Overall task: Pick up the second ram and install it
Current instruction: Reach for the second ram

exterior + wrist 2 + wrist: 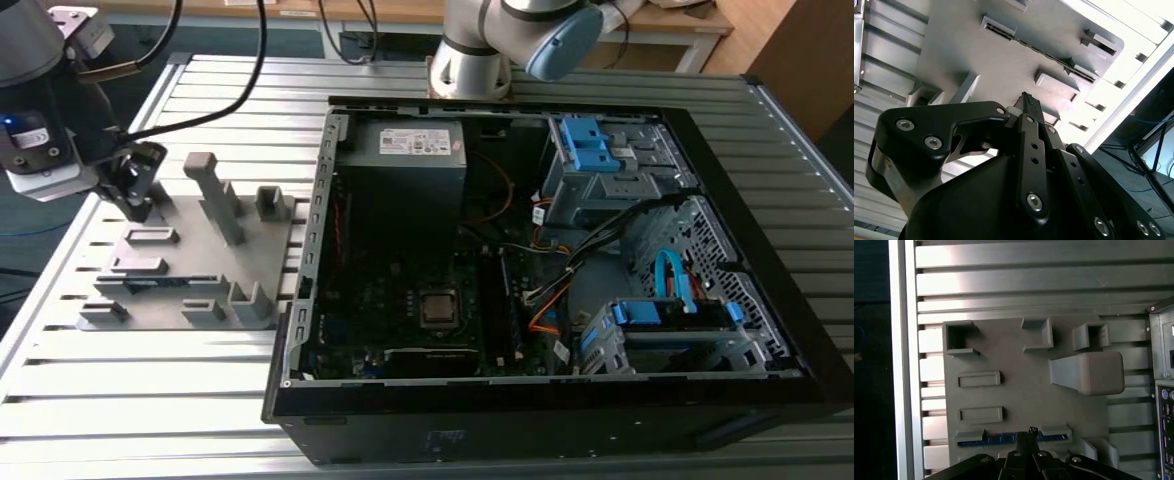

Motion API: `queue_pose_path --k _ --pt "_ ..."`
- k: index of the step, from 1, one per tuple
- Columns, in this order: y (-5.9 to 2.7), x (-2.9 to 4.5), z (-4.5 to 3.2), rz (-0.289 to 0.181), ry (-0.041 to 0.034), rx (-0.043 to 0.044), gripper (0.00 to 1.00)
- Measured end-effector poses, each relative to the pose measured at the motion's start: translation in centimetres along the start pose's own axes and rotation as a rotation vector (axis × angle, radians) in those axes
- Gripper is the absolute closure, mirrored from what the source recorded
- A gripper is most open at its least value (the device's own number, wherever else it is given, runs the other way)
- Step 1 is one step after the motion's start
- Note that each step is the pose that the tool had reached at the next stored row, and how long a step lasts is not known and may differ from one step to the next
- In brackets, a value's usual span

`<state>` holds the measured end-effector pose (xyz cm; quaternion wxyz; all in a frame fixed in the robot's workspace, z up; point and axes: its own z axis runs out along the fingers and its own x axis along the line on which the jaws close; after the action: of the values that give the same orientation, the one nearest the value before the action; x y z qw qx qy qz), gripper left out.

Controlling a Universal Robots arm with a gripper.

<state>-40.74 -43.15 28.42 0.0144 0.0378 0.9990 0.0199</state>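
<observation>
The second ram [1002, 438] lies on edge in a slot of the grey holder plate [1019, 395], a thin dark strip with bluish patches between two small blocks. In the second wrist view the ram [1054, 56] runs as a dark line across the plate [1004, 70]. My gripper [138, 205] hangs over the plate at the exterior view's left. Its fingertips [1029, 432] hover well above the plate, apart from the ram. The gripper [1029, 100] is shut with nothing between its fingers.
The holder plate [200, 270] carries a tall grey post [220, 200] and several low blocks close to the gripper. An open computer case [561, 390] lies at the exterior view's right, with the motherboard [414, 280] and blue drive brackets [587, 145] inside. The table [134, 380] is ribbed aluminium.
</observation>
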Motion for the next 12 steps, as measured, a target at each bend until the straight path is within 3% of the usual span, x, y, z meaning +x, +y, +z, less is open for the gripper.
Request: queue_pose_path --k 12 --pt "-0.07 0.03 1.17 0.000 0.0001 0.0001 0.90"
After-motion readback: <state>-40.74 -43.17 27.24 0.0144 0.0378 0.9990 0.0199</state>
